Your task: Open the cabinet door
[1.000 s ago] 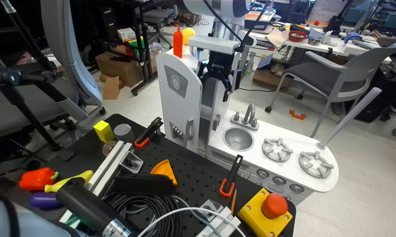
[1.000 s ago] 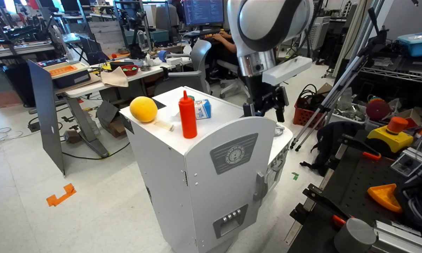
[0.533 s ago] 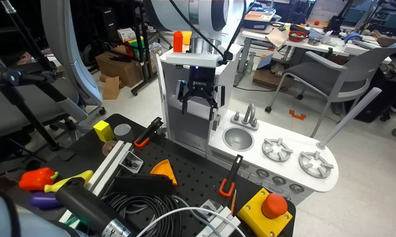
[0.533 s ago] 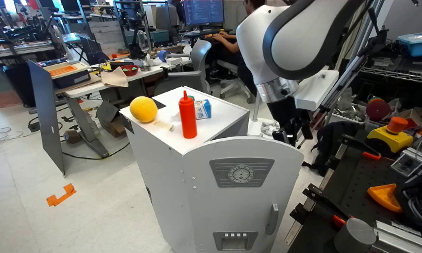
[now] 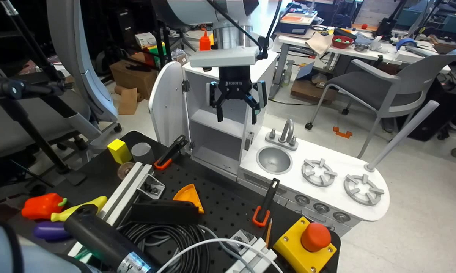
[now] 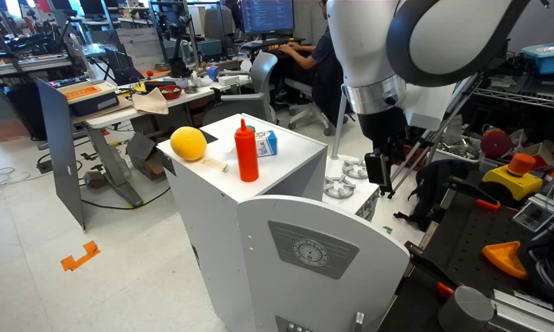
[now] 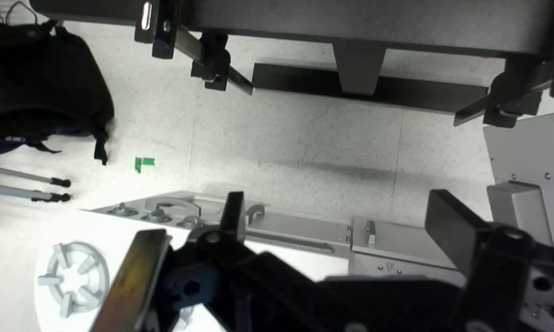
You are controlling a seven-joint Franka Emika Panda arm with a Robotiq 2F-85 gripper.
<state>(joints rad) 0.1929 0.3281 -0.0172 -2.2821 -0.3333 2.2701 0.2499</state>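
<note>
One cabinet door [image 5: 169, 104] stands wider open now.

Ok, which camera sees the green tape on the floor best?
The wrist view: the green tape looks biggest there, with nothing over it. In an exterior view it is only a small patch, and no other view shows it.

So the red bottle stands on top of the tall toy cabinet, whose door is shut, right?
Not quite: the cabinet door is open. Both exterior views show it standing out from the tall toy cabinet. The red bottle does stand on top.
</note>
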